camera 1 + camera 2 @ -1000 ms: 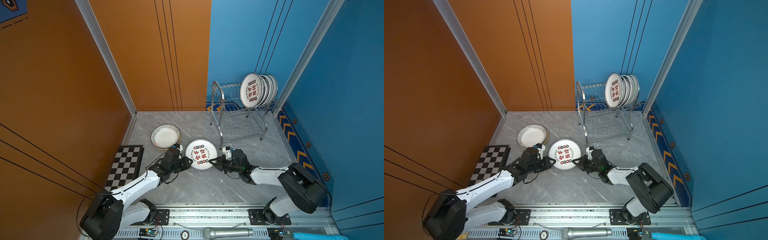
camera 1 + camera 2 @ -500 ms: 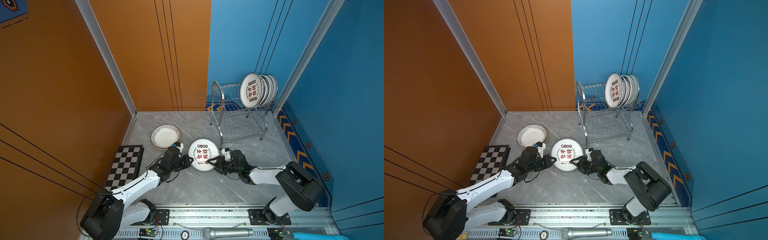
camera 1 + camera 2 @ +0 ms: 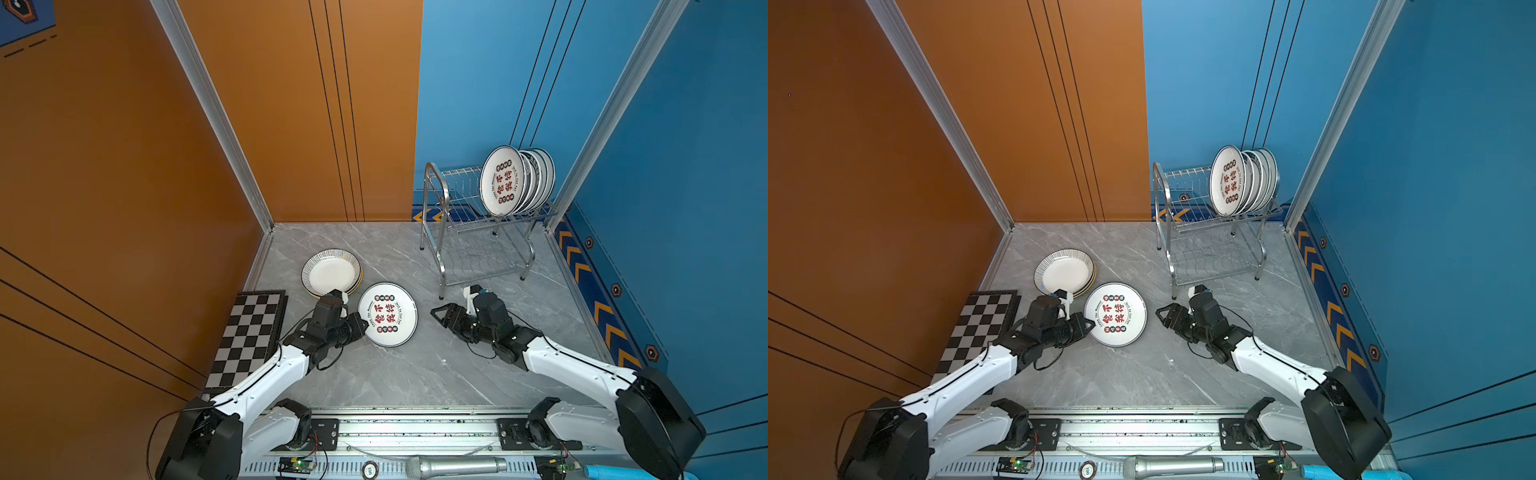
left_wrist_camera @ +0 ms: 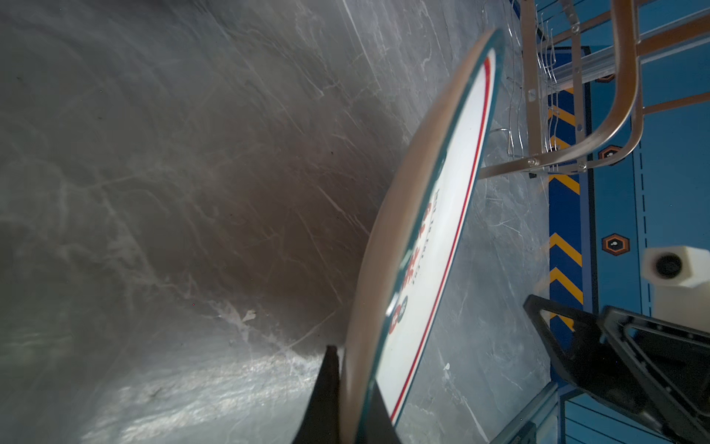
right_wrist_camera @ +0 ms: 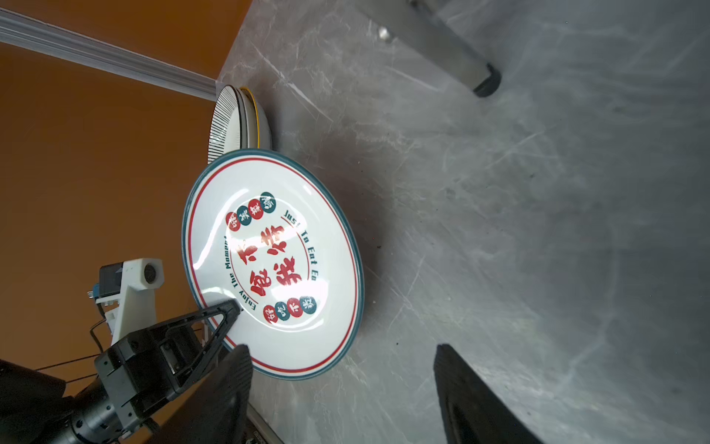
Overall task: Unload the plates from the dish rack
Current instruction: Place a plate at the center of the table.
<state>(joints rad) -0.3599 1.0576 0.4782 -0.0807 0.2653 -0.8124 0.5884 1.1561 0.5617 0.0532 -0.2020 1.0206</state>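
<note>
The left fingers point(image 3: 360, 326) are clamped on the near-left rim of a white plate point(image 3: 388, 314) with a dark band and a thin red line round its edge and red and black Chinese characters in the middle. In the left wrist view one dark finger point(image 4: 326, 388) lies under the rim and the plate point(image 4: 434, 246) rises away from it edge-on, with a broad shadow on the grey marbled table point(image 3: 415, 374) beneath. The plate is tilted, higher on the held side; whether its right edge touches the table is hard to say from these angles.

The right fingers point(image 3: 444, 312) stand wide apart and hold nothing. They point at the plate's right edge from just beside it, with a narrow gap between. The right wrist view shows both of them point(image 5: 465, 396) spread, and the plate point(image 5: 276, 261) beyond with a left finger point(image 5: 224, 317) lying on its face.

Just far-left of the held plate sits a low stack of plates point(image 3: 331, 273), the top one finely striped at the rim, a yellow-edged one showing below it point(image 5: 251, 115). A black-and-white chequered board point(image 3: 249, 332) lies flat at the left edge of the table, near the left arm.

The steel wire dish rack point(image 3: 461, 195) stands in the far right corner. On the right end of its upper tier a row of plates point(image 3: 503, 180) stands upright, packed close together, the front one carrying the same characters, as seen in both top views point(image 3: 1230, 180).

A microphone point(image 3: 455, 465) lies along the near rail.
</note>
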